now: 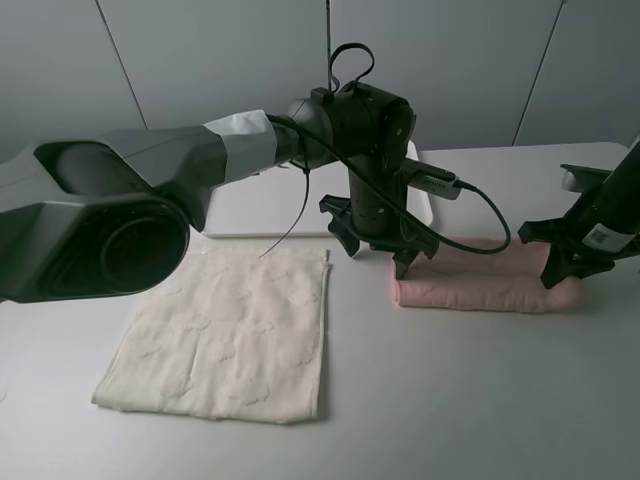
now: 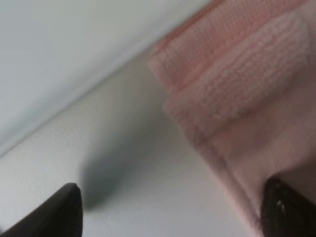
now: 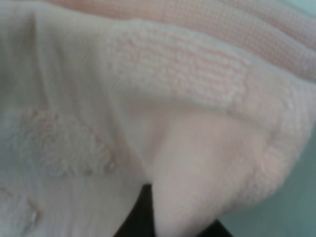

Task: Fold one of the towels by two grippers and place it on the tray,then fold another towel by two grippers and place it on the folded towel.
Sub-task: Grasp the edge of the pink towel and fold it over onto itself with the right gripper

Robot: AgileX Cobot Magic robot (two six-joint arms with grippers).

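Note:
A pink towel [image 1: 490, 282], folded into a long strip, lies on the table right of centre. My left gripper [image 1: 377, 258] hangs open over the strip's left end, one finger [image 2: 289, 210] on the pink cloth and the other over bare table. At the strip's right end, my right gripper [image 1: 556, 272] is shut on a pinched fold of the pink towel [image 3: 197, 148]. A cream towel [image 1: 225, 335] lies flat at the front left. The white tray [image 1: 255, 210] sits behind it, partly hidden by the left arm.
The left arm's thick grey body stretches across the left and middle of the exterior view, with a black cable looping off it toward the pink towel. Grey wall panels stand behind the table.

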